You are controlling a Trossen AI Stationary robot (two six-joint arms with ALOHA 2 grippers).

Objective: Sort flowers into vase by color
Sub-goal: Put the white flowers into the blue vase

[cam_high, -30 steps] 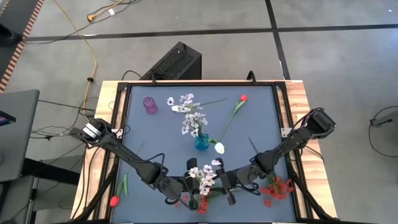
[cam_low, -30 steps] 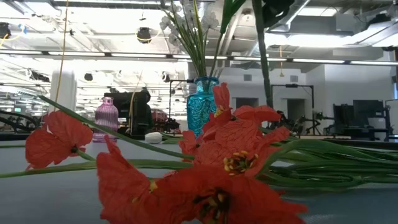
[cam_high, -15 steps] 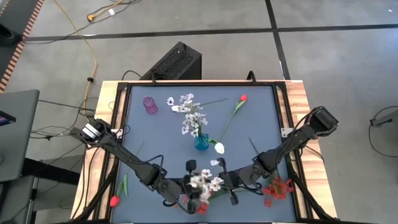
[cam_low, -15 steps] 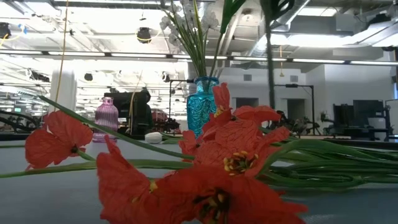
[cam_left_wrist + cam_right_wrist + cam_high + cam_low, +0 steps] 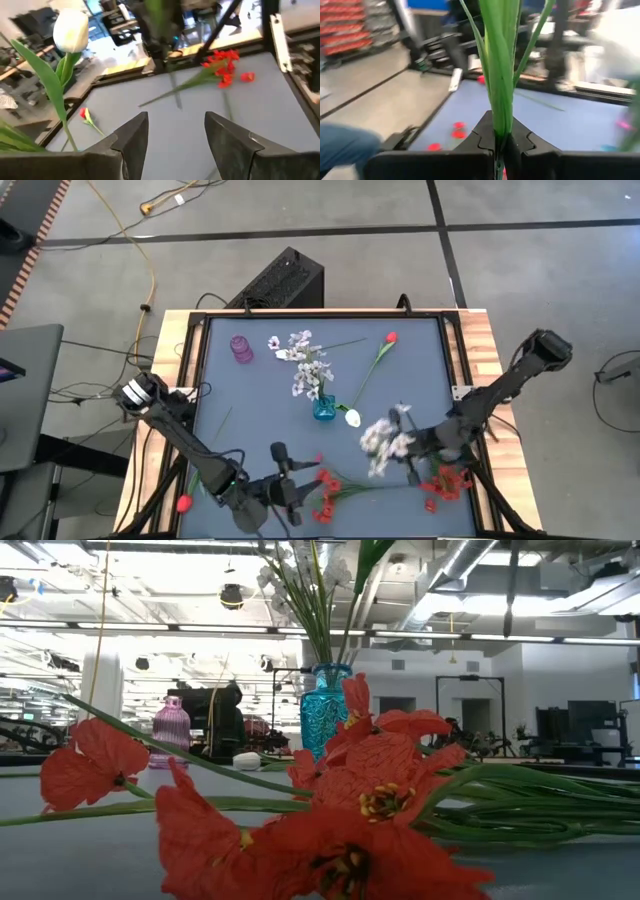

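A white-flowered spray (image 5: 383,440) is held lifted above the desk (image 5: 260,395) by the right claw (image 5: 412,452), just to the right of the turquoise vase (image 5: 324,409); in the right wrist view the fingers are seen pressed together on the bundle of green stems (image 5: 500,65). The step in hand is judged to be the carrying of this white spray to its vase. The turquoise vase is already filled with white blooms (image 5: 310,375), so the next move appears to call for the spray to be swung over that vase, the stems turned downward and lowered into the narrow mouth before the grip is released; the stems already standing there could be knocked if the approach is low. The small purple vase (image 5: 241,349), well to the left of the turquoise vase, holds nothing as yet and is presumably meant for the red flowers. The left claw (image 5: 287,488) moves high over the near edge, left of the turquoise vase, with its fingers spread and nothing between them, beside a red spray (image 5: 330,490) lying on the desk. More red blooms (image 5: 445,481) lie near the right claw, a red tulip (image 5: 390,338) lies beyond the turquoise vase, and another red tulip (image 5: 185,502) lies at the near left edge. No brand, label or writing can be read.
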